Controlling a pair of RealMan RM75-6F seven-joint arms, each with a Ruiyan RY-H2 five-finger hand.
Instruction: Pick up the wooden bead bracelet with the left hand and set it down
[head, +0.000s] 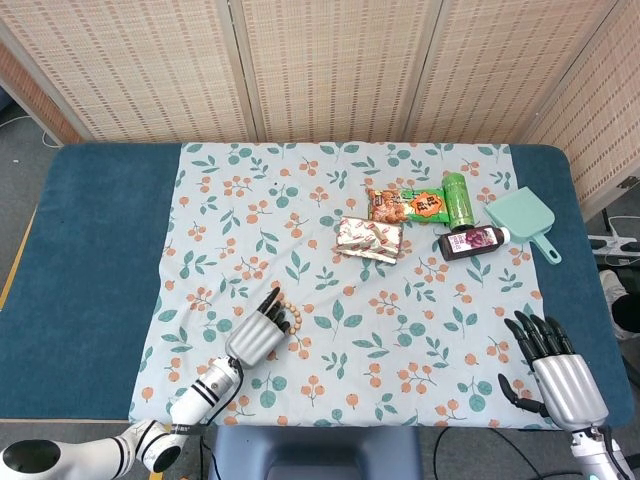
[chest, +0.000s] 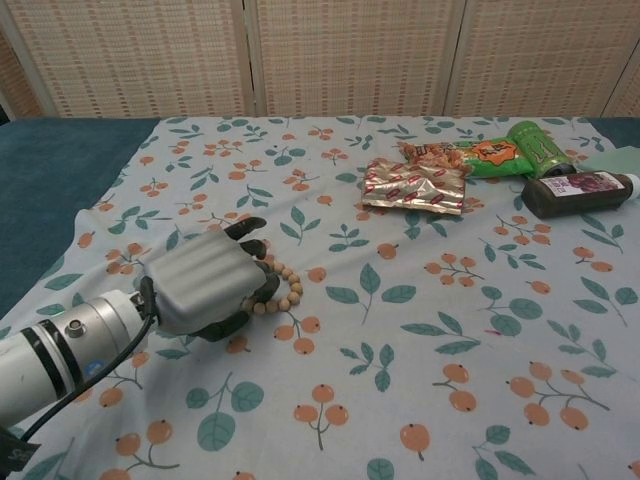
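Note:
The wooden bead bracelet (chest: 285, 290) lies on the floral cloth (chest: 420, 330) at the front left, seen also as the bracelet (head: 295, 316) in the head view. My left hand (chest: 200, 285) sits low over its left side, back of the hand up. Its dark fingers (chest: 262, 272) curl over the near beads and grip them, hiding that part of the ring. From above, the left hand (head: 258, 333) covers the bracelet's left edge. My right hand (head: 560, 375) hovers at the table's front right corner, fingers spread and holding nothing.
At the back right lie a silver snack pack (head: 370, 238), an orange snack bag (head: 405, 205), a green can (head: 458, 198), a dark bottle (head: 472, 241) and a teal dustpan (head: 525, 220). Blue table covering (head: 95, 260) borders the cloth.

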